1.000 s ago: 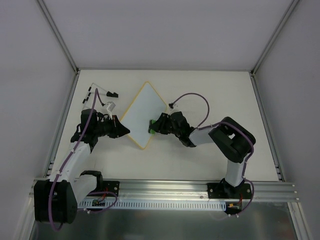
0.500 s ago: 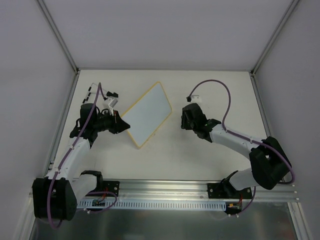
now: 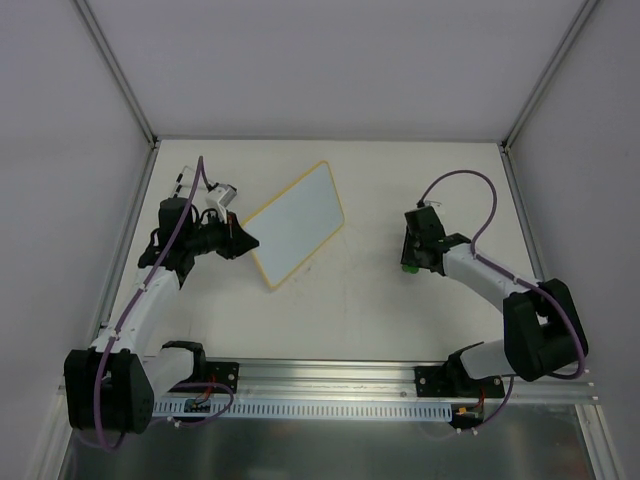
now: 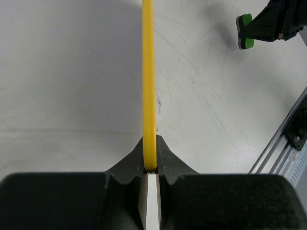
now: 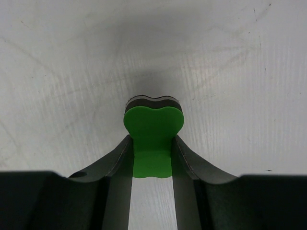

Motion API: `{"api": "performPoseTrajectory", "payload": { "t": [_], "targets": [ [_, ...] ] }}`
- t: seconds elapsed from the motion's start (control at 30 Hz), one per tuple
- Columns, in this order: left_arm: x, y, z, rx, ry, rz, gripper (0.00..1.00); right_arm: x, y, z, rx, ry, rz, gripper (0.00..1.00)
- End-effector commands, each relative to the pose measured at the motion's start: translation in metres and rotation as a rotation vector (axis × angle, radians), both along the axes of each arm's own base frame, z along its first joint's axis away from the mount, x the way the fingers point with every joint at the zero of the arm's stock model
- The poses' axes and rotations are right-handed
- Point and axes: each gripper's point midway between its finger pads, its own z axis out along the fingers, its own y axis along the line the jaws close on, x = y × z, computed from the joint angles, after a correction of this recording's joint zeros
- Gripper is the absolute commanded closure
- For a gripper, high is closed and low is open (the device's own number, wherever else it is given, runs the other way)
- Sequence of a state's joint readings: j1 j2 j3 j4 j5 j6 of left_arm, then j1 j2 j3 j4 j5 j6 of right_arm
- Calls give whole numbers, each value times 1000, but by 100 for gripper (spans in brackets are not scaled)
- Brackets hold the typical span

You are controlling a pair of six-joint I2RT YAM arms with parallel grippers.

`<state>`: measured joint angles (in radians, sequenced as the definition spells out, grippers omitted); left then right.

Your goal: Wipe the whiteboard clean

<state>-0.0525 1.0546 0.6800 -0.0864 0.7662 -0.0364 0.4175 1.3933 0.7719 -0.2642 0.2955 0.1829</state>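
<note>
Where the desk [image 3: 370, 310] runs out at its near edge, an aluminium rail [image 3: 330, 375] carries both arm bases, and a purple cable [image 3: 470, 185] loops over the right arm. At the far-left corner lie a few slim dark-tipped objects [image 3: 179, 180], too small to name and partly behind the left arm. The whiteboard sits between the two hands.

The whiteboard [image 3: 297, 223], yellow-framed and showing a plain white face from above, is left of centre, turned at an angle to the desk edges. The left hand [image 3: 240, 240] is clamped on its near-left edge; in the left wrist view the fingers [image 4: 163, 158] pinch the yellow frame [image 4: 148, 72], seen edge-on.

The right hand [image 3: 412, 255] is well apart from the board, over the right half of the desk. It is closed on a green eraser [image 5: 153, 125], whose dark pad faces the desk; whether it touches the surface cannot be told. The eraser also shows in the left wrist view, beyond the frame.
</note>
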Motion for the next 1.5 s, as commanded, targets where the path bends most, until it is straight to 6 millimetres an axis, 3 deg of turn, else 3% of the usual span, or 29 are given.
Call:
{"api": "performPoseTrajectory", "payload": {
  "t": [0.0,0.23,0.27,0.33,0.37,0.47,0.6,1.0,1.47],
  "targets": [
    [14,-1,35,-14,-129,7,100,-2,0,-6,40,46,-13,87],
    [12,4,37,-39,-131,85,100,-3,3,-17,48,87,-11,73],
    [12,4,38,-42,-134,93,100,-3,3,-17,50,86,-12,62],
    [9,5,38,-54,-131,108,100,-2,4,-16,50,85,-10,52],
    [9,5,39,-59,-138,114,100,-1,4,-13,54,77,-7,40],
    [7,5,46,-88,-156,133,100,2,7,0,71,37,11,19],
    [5,7,55,-125,-193,178,100,6,8,22,76,-15,47,5],
    [17,30,107,-223,-361,380,100,0,12,86,124,-196,155,1],
    [47,76,161,-140,-546,611,100,-13,23,94,184,-212,239,1]
  ]
}}
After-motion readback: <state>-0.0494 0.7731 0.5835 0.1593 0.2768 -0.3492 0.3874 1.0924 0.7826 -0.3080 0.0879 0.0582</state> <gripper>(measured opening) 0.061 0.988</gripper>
